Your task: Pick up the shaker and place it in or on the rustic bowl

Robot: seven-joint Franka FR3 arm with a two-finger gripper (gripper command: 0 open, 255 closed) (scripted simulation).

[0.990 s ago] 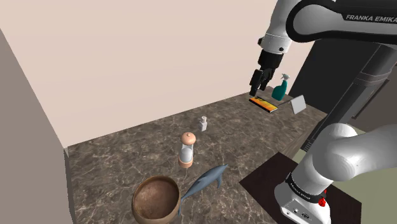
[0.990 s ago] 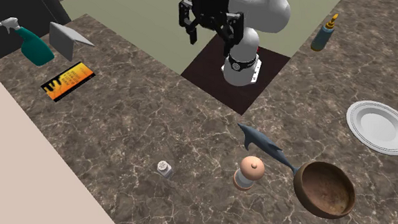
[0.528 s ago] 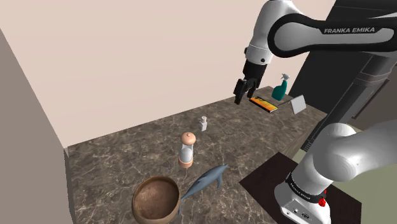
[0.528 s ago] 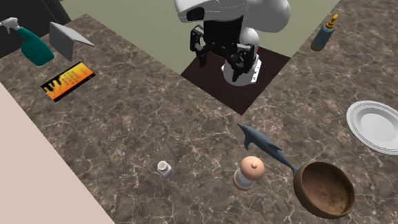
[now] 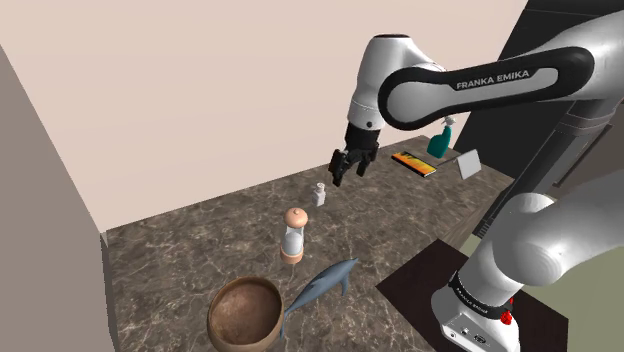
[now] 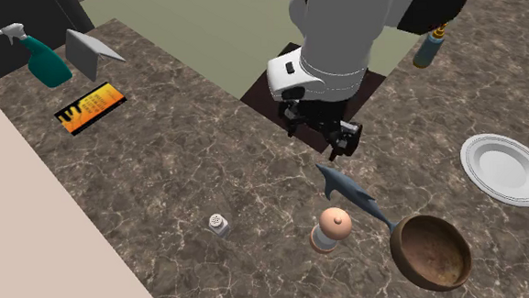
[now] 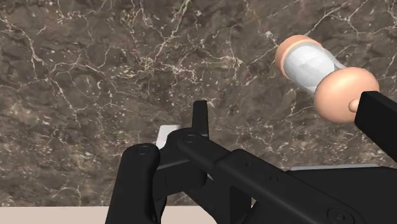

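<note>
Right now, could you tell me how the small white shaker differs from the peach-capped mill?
The small white shaker is much shorter and slimmer than the peach-capped mill. The shaker is pale all over; the mill has peach ends around a whitish middle. The shaker stands nearer the wall than the mill. Both stand upright on the counter.

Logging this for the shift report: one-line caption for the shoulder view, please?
Open tool hovers near small white shaker on marbled counter; mill, dolphin figure, brown bowl nearby.
</note>
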